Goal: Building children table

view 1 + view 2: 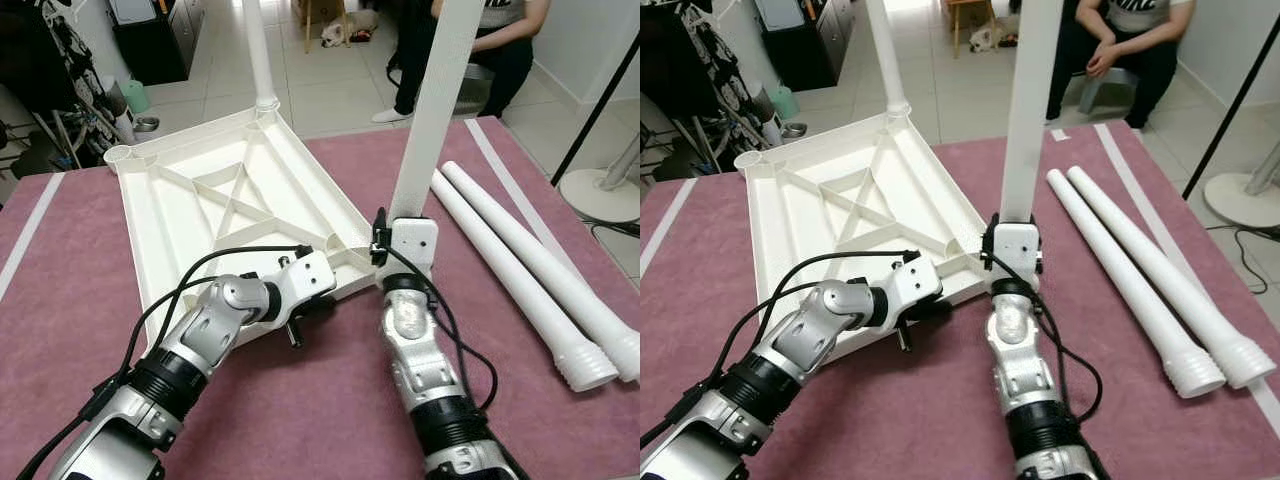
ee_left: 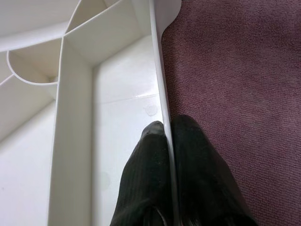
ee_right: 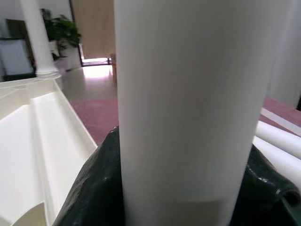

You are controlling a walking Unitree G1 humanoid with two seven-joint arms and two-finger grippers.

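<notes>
Tabletop [image 1: 230,200] upside down on mat at 11 o'clock. Left gripper [image 2: 167,141] pinches its rim. Right gripper [image 3: 178,188] clamps upright leg [image 1: 435,100] low. Hollow plastic: light, stiff, slippery; grip near base.

Upright leg's [image 1: 430,110] top and seated person's [image 1: 1120,45] head beyond the frame edge.

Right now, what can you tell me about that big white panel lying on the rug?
The white tabletop looks like moulded plastic, lying upside down on the maroon carpet, ribs and corner sockets up. One leg stands in its far corner. The left gripper pinches its near rim; the right gripper holds another leg upright at its near corner.
</notes>
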